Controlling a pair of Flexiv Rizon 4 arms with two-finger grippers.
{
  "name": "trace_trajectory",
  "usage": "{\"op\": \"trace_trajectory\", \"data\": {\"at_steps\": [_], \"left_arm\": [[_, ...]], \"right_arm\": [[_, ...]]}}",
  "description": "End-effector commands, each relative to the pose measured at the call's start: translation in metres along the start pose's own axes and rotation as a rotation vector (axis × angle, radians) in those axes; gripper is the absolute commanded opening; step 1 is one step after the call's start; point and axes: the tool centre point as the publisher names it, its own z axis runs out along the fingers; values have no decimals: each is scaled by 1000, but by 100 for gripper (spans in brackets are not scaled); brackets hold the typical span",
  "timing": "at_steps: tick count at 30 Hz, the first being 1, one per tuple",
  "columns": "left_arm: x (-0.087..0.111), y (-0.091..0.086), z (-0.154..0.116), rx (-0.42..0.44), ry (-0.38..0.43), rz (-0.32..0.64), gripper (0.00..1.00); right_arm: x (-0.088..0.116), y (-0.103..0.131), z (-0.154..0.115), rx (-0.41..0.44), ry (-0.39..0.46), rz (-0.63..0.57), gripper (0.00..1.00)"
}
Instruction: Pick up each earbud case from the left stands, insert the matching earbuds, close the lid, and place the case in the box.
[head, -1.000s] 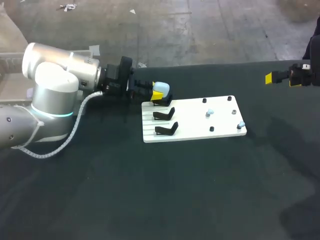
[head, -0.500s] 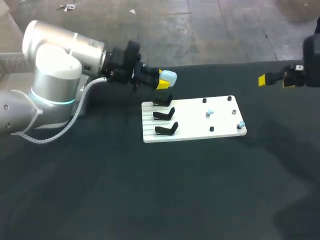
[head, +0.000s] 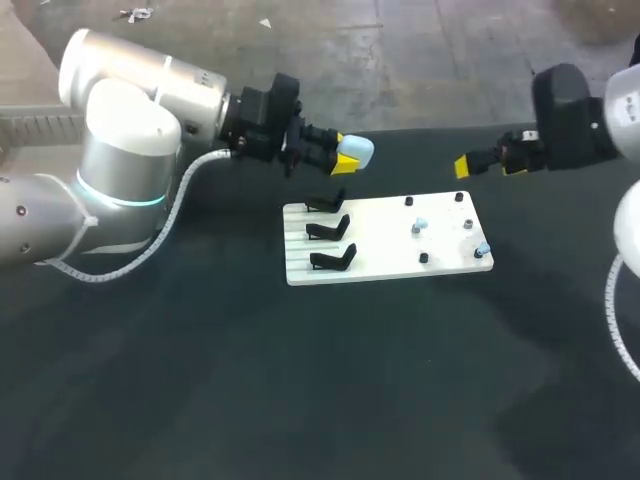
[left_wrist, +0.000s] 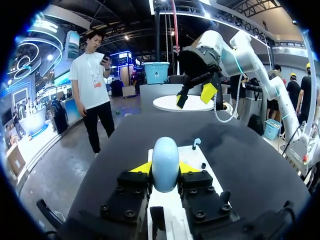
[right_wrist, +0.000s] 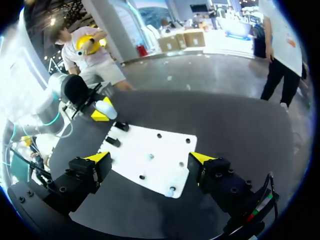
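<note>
My left tool (head: 345, 158) pinches the pale blue earbud case (left_wrist: 165, 162) by its two sides, yellow tips pressed to the shell; the case hangs in the air above the far left corner of the white board (head: 380, 262), clear of the three black stands (head: 328, 229), all of which stand bare. My right tool (head: 490, 165) hovers with its fingers spread wide and nothing between them, above the far right corner of the same board, well apart from the case.

I judge the risks from here as these. The case is rounded and looks smooth, and the tips hold it low on the body; a sharp swing or any loosening could let it turn or slide out onto the table (head: 300, 380). I cannot tell from either wrist view where the lid seam faces, so the case may come to the earbuds the wrong way up. The earbuds are tiny; one pale blue earbud (head: 419, 226) sits mid-board and another (head: 482, 248) right at the near right corner, where a clumsy approach by the spread fingers could knock it off the edge. A grey piece (head: 467, 224) lies between them, and taking it for a match would spoil the set. Both arms converge over one small board, so a crossing path could bring them into contact. No box shows on the table in any view.
</note>
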Motion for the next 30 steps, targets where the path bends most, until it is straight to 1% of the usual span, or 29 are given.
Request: {"op": "trace_trajectory", "data": {"at_steps": [1, 7, 15, 22, 30], "left_arm": [[-6, 8, 13, 13, 15, 5, 0], [-13, 2, 23, 36, 21, 27, 0], [-17, -5, 29, 49, 17, 46, 0], [-21, -13, 31, 65, 11, 66, 0], [-23, -19, 34, 81, 9, 73, 0]], "right_arm": [[-8, 4, 20, -66, 26, -15, 100], [-11, 12, 36, -83, 41, -22, 100], [-18, 23, 49, -94, 66, -43, 100], [-19, 27, 61, -109, 92, -50, 100], [-21, 27, 66, -115, 105, -49, 100]]}}
